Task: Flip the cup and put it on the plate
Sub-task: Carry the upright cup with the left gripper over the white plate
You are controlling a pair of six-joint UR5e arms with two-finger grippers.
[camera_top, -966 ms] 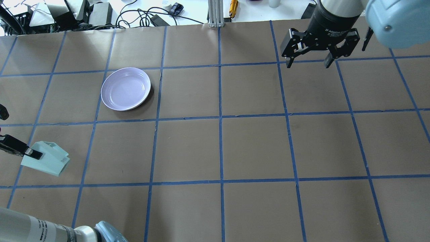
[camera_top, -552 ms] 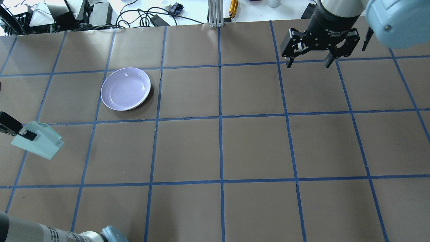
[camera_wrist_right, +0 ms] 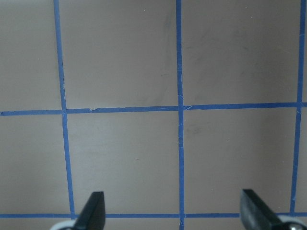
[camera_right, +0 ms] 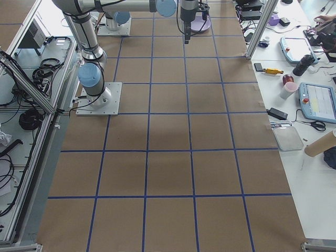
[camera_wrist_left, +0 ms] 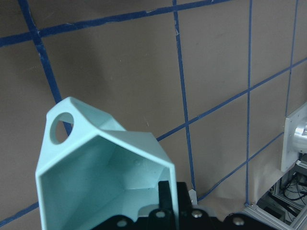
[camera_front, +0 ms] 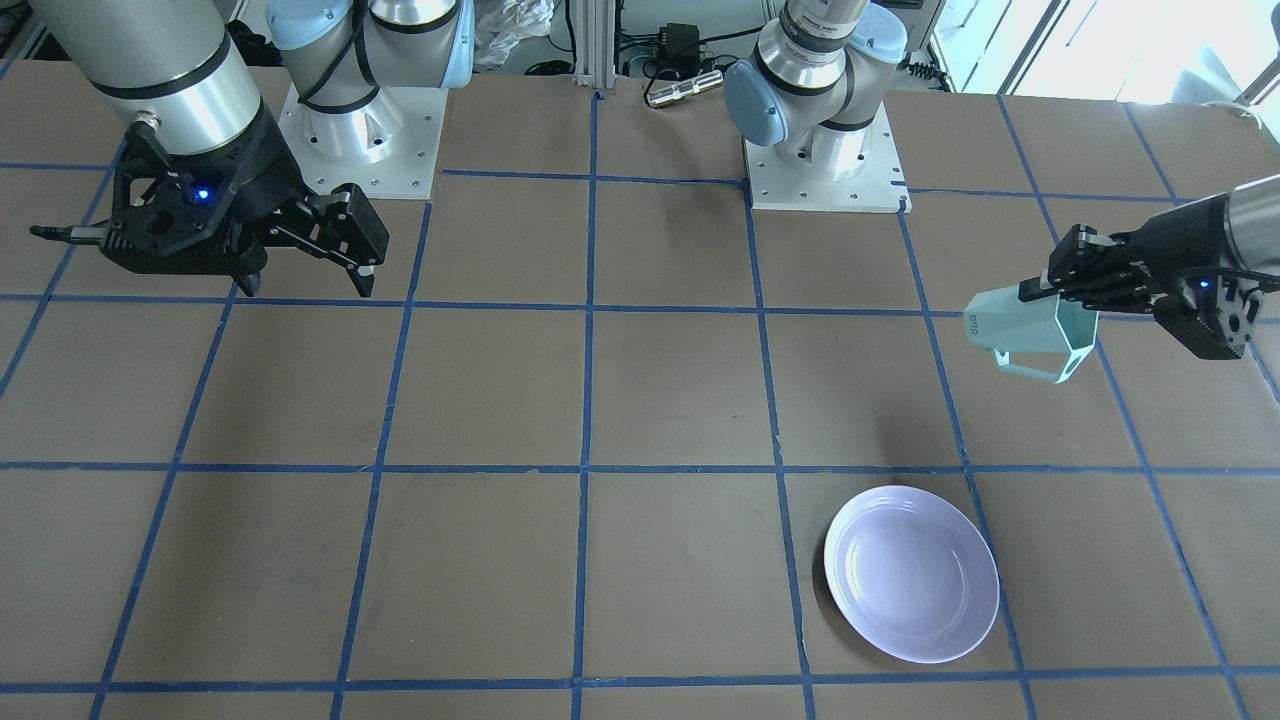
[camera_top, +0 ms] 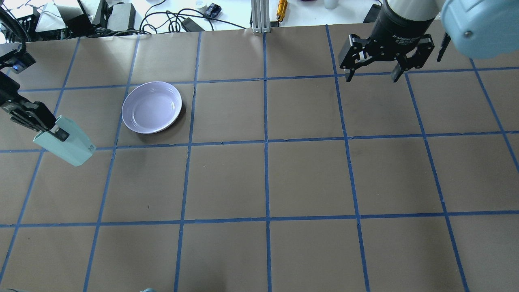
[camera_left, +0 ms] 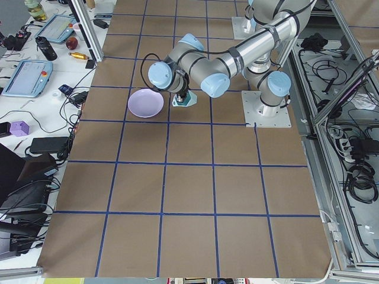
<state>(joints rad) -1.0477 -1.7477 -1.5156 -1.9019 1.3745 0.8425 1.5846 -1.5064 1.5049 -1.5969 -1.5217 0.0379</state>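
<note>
A: What could go wrong from here?
B: Start at the hold itself. The left gripper is clamped on a single wall of the cup, one finger inside the mouth and one outside, right at the lip. Most of the body hangs out beyond that pinch, so I judge that turning the wrist to bring it upright could let it pivot or slip free
A: And further out?
B: The plate has a raised rim and a glossy face. If the base comes down on that rim, or the jaws let go while the cup leans, it likely tips or skids off
A: Where is the cup against the pincer?
B: Lying sideways and, as far as I can tell, clear of the worktop, close to its left edge, roughly midway between the robot's edge and the far edge. The mouth faces back into the pincer; the base, with its small lettering, points away toward the middle. The plate sits apart from it, nearer the far edge, with nothing on it
A: The other arm?
B: The right gripper hangs over the right half, well apart, jaws spread wide with nothing between them
</note>
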